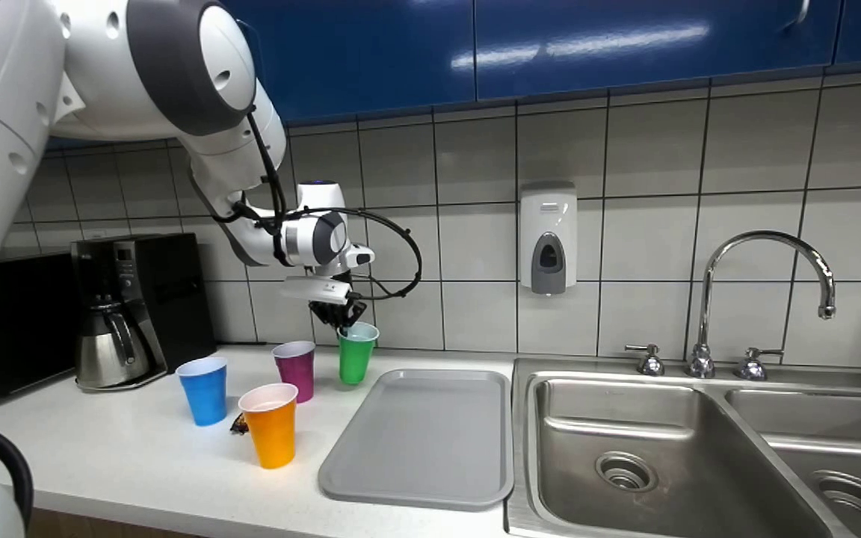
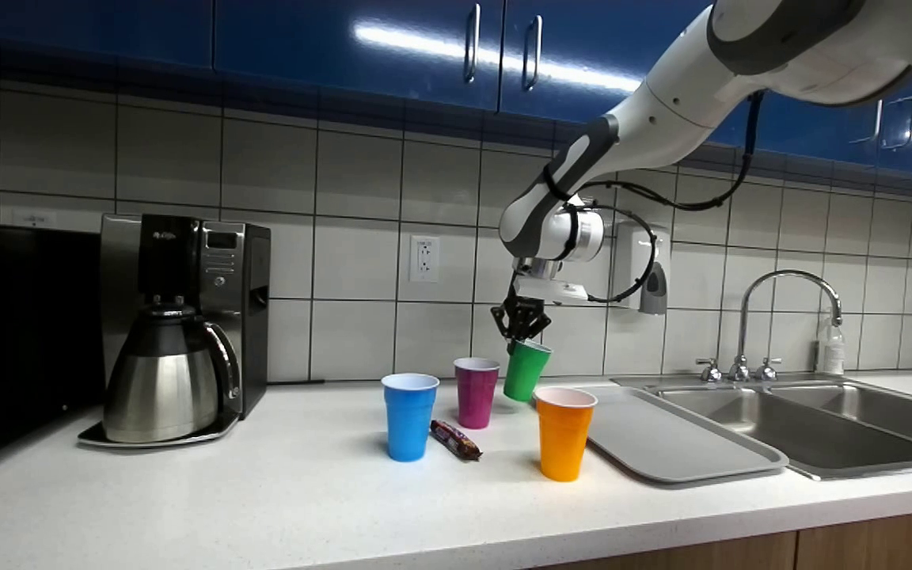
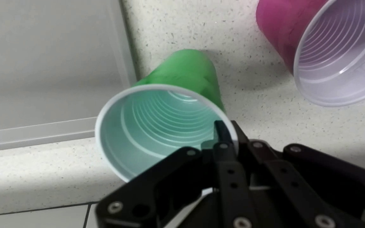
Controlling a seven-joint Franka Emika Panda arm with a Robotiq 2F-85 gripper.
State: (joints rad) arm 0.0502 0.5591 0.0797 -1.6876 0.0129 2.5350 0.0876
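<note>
While the robot arm (image 2: pixel 662 119) reaches down over the white counter (image 2: pixel 266 507), its black gripper (image 3: pixel 231 134) pinches the rim of the green cup (image 2: pixel 527 370). One finger (image 3: pixel 223 131) is inside the cup and the other is outside, so the thin side is squeezed between them. The green cup leans over, and the wrist view looks into its open top. It is just beside a corner of the gray tray (image 1: pixel 430 441), near the tiled wall (image 1: pixel 475 246). I can't tell if its bottom touches the counter.

The purple cup (image 2: pixel 476 396) stands near the green cup, with a gap between them. The blue cup (image 2: pixel 408 419) and the orange cup (image 2: pixel 564 435) stand on the counter too, and all three have their open ends up. A candy bar (image 2: pixel 456 440) in a shiny wrapper lies between the blue cup and the orange cup.

The tray lies flat just beside the metal sink (image 1: pixel 580 448), which has a tall, bent faucet (image 1: pixel 705 299). A soap box (image 1: pixel 548 239) hangs on the wall. Well apart from the gripper, a silver pot (image 2: pixel 167 396) sits in the coffee maker (image 2: pixel 226 253).
</note>
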